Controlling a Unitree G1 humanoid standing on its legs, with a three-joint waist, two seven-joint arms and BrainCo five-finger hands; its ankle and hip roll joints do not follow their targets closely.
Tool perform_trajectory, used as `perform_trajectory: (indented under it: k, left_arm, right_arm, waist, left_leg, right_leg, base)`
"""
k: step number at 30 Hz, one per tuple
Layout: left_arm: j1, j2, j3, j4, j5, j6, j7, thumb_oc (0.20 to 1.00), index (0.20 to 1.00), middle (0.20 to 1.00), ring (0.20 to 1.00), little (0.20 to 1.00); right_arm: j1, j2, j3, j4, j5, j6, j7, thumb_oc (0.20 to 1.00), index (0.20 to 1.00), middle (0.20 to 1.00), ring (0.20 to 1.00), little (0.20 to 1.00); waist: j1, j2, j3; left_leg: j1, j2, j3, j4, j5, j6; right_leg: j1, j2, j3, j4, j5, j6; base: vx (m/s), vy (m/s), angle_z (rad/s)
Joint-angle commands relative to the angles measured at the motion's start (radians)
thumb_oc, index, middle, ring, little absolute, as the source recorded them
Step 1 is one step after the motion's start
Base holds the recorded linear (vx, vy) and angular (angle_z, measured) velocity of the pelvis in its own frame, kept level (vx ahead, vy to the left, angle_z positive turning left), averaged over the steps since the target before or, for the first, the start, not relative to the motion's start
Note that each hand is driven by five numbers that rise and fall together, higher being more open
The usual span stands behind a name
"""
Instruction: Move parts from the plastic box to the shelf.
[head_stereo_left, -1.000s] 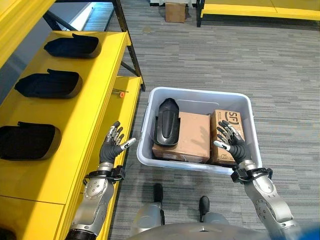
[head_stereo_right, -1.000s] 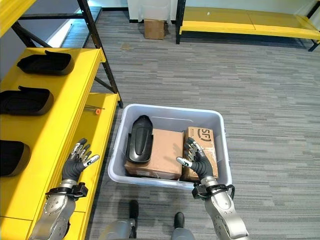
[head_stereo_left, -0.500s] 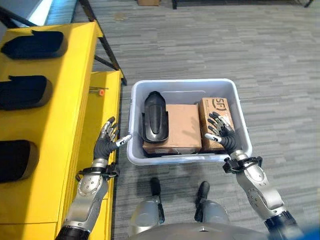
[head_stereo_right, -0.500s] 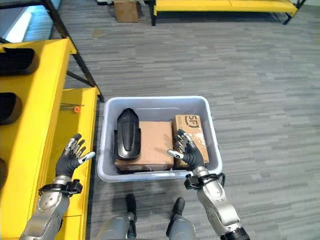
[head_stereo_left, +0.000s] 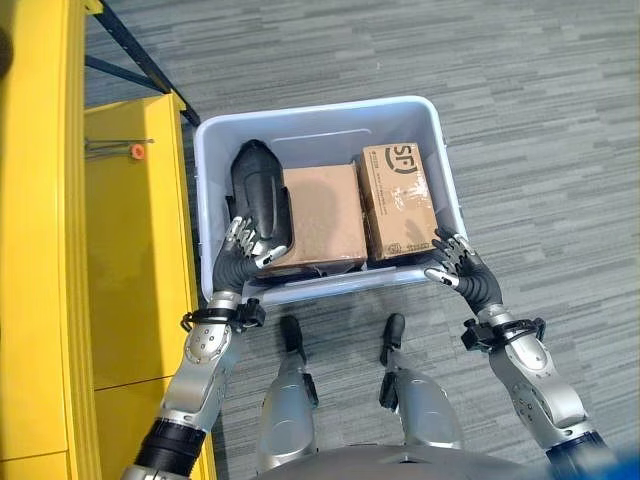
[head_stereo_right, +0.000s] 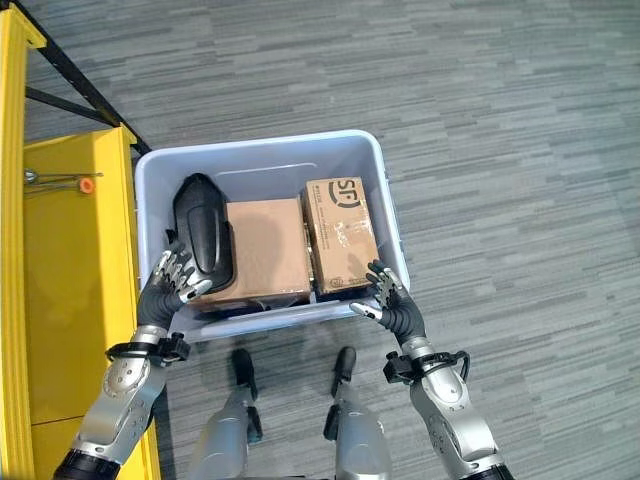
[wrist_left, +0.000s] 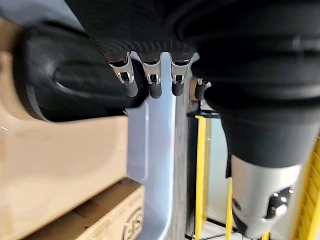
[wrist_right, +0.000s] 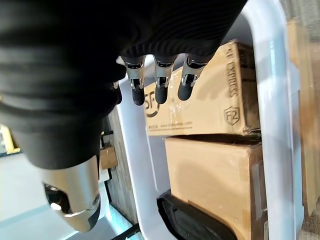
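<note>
While the black part (head_stereo_left: 258, 202) is lying at the left of the plastic box (head_stereo_left: 322, 122), I am holding the left hand (head_stereo_left: 240, 258) spread by its near end and the right hand (head_stereo_left: 462, 275) spread at the near rim, judging it rigid, light, best gripped across its narrow body.

we see plastic box (head_stereo_left: 440, 170) on floor, black part (head_stereo_left: 260, 195) and two cardboard boxes (head_stereo_left: 325, 210) inside. left hand (head_stereo_left: 238, 262) spread at near-left rim beside part; right hand (head_stereo_left: 465, 275) spread at near-right corner. yellow shelf (head_stereo_left: 130, 250) on left.
</note>
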Motion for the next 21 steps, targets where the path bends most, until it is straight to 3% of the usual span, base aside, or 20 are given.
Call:
perform_trajectory:
  k: [1, 7, 21]
  left_arm:
    - [-0.007, 0.029, 0.039, -0.002, 0.059, -0.065, 0.043, 1.0, 1.0, 1.0, 1.0, 1.0]
    - [-0.052, 0.02, 0.076, 0.031, 0.109, -0.082, 0.123, 1.0, 1.0, 1.0, 1.0, 1.0]
    - [-0.194, 0.071, 0.139, 0.147, 0.27, -0.092, 0.317, 1.0, 1.0, 1.0, 1.0, 1.0]
  right_arm:
    - [-0.018, -0.004, -0.009, -0.093, 0.003, -0.074, -0.018, 1.0, 1.0, 1.0, 1.0, 1.0]
    - [-0.013, -0.008, -0.005, -0.111, 0.005, -0.089, -0.033, 1.0, 1.0, 1.0, 1.0, 1.0]
    - [-0.055, -0.018, 0.045, -0.117, 0.015, -0.116, -0.04, 1.0, 1.0, 1.0, 1.0, 1.0]
  waist:
    - [0.003, -0.045, -0.023]
    - [-0.008, -0.055, -0.007]
    - [-0.01, -0.089, 0.039]
  left_leg:
    - [0.017, 0.049, -0.032, 0.042, -0.037, -0.019]
    - [0.013, 0.055, -0.024, 0.036, -0.053, -0.034]
    - [-0.046, 0.054, -0.04, 0.049, -0.046, -0.04]
  right_leg:
    - [-0.046, -0.084, 0.043, 0.096, -0.047, 0.084]
    - [-0.063, -0.069, 0.069, 0.085, -0.053, 0.089]
    - [-0.092, -0.069, 0.06, 0.085, -0.044, 0.086]
  base:
    - [0.09, -0.021, -0.18]
    - [0.03, -0.02, -0.14]
    - [0.0, -0.004, 0.01]
